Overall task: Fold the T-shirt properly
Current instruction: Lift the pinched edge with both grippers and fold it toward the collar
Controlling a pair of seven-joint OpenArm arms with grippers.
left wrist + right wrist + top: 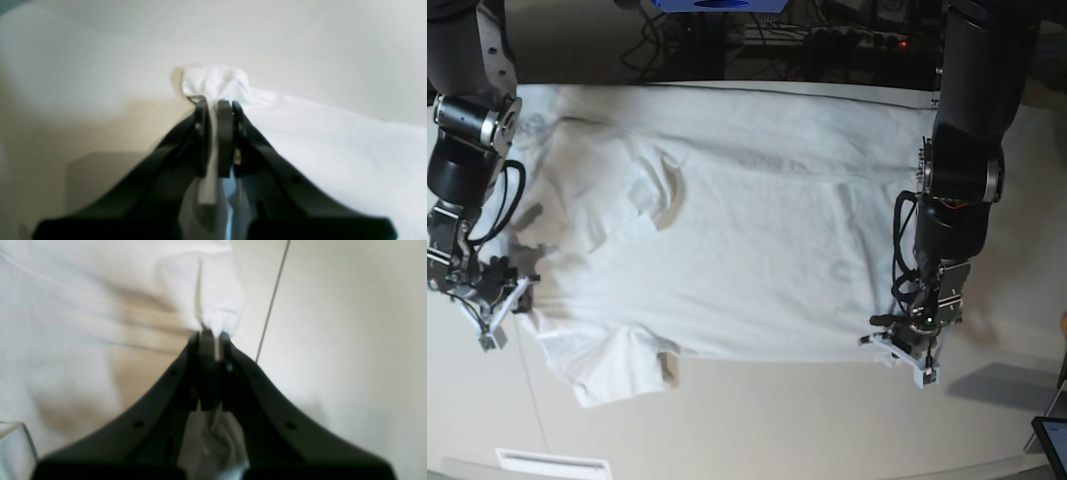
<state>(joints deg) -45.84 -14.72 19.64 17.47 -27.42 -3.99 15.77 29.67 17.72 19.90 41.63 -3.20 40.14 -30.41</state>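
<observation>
Lying spread across the bench, the white T-shirt was pinched at both near corners: left gripper jaws and right gripper jaws each clamped on cloth.

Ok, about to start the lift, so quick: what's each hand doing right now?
Left hand: shut on the T-shirt, pinching an edge.
Right hand: shut on the T-shirt, cloth bunched between its fingers.
</observation>
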